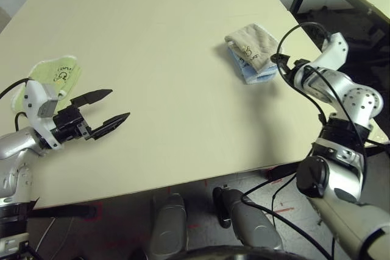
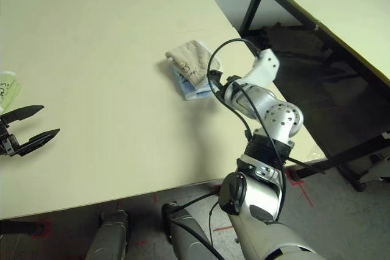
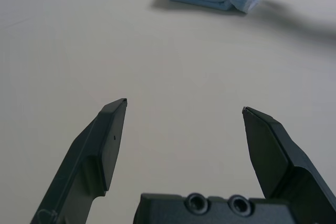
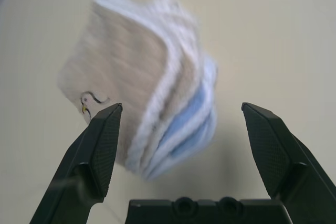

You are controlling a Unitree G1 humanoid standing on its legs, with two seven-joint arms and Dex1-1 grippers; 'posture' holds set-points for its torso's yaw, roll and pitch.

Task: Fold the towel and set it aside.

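Beige towel [image 1: 251, 42] lies folded atop the light-blue towel [image 1: 255, 72] on my counter [image 1: 158, 59]. Right claw [image 4: 181, 111] gapes wide just beside it, gripping nothing; left claw [image 1: 108, 109] gapes wide too, well apart.

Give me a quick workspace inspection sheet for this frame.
Surface: beige table, no spills seen.
Job's things: tan towel folded, stacked on a light-blue folded towel near the far right side.
Clutter: light-green folded towel at the left edge.
Grippers: left gripper open over bare table; right gripper open, holding nothing, facing the stack.
Cables: black cable looping over the right arm.
Surroundings: second, black-framed table to the right.
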